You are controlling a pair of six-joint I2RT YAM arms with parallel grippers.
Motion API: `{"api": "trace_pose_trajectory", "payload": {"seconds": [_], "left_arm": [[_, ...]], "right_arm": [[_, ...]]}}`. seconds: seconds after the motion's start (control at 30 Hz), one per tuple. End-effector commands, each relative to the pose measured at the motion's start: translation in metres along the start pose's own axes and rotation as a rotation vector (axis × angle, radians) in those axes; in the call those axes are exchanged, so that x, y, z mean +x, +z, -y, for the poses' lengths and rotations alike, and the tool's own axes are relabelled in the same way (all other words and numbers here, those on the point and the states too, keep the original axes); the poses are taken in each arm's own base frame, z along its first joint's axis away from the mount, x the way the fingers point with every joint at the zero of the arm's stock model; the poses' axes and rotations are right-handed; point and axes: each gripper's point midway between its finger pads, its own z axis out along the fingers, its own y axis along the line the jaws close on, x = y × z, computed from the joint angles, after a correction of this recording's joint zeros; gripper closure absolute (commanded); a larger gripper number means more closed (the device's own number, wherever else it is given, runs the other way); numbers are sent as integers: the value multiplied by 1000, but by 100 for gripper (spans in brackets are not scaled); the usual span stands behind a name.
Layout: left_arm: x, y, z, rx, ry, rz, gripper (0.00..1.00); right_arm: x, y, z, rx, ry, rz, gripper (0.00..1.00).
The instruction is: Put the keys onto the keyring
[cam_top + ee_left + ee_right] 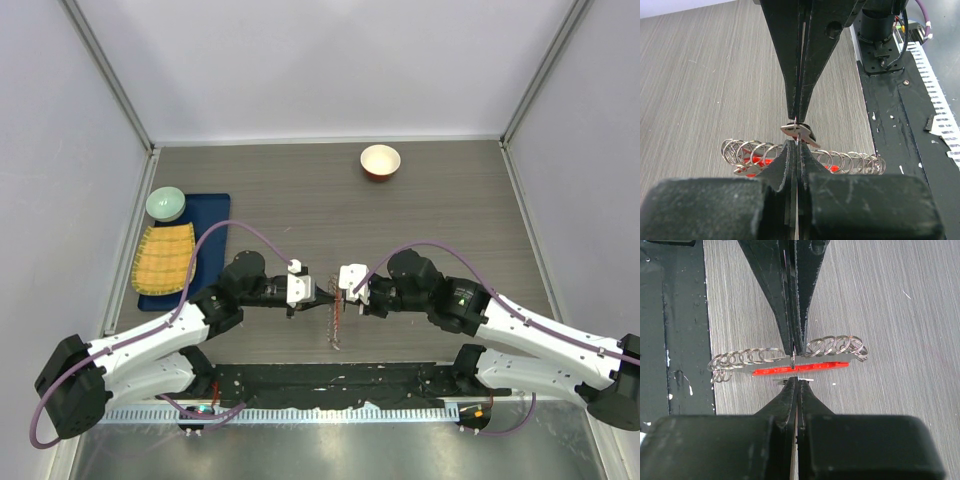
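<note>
While both arms reach in over the middle of the table (450, 220), their fingertips meet nose to nose just above the keyring (336, 322), which hangs above the wood close to the near edge and runs near to far. The left gripper (326, 294) comes in from the left with its fingers pressed together to a hairline slit. What it nips, if anything, is too thin to make out. The right gripper (342, 296) comes in from the right, likewise squeezed narrow, and in its own wrist view a small flat silvery key (799, 132) sticks out on both sides of its tips, so it is pinching that piece. Seen from the left wrist, the key sits between the two sets of tips and touches both.

Under them, the keyring's red bar (800, 369) hangs in the air with its chain of silvery rings (745, 150) stretched alongside, touching it at the ends. The key hangs just over the middle of this chain.

Far back and a little right stands a red-rimmed white bowl (380, 160). At the left edge a blue tray (212, 215) carries a pale green bowl (166, 204) at its far end and a yellow woven mat (166, 258) nearer
</note>
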Motion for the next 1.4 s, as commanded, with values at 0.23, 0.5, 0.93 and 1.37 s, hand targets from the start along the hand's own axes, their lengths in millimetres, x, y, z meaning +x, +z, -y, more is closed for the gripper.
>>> {"api": "trace_pose_trajectory", "payload": {"seconds": [0.23,0.5,0.93,1.37], "left_arm": [[-33,2,-11,-20,62,76,100],[-32,1,-12,-22,63,73,100],[-31,2,-11,-21,60,69,100],[-30,2,-13,-26,60,65,100]], "right_arm": [[-14,-3,2,7,-21,48,99],[-15,-1,-1,-14,-22,50,99],[-13,-2,4,16,-18,38,99],[-14,-5,0,7,-17,43,99]]}}
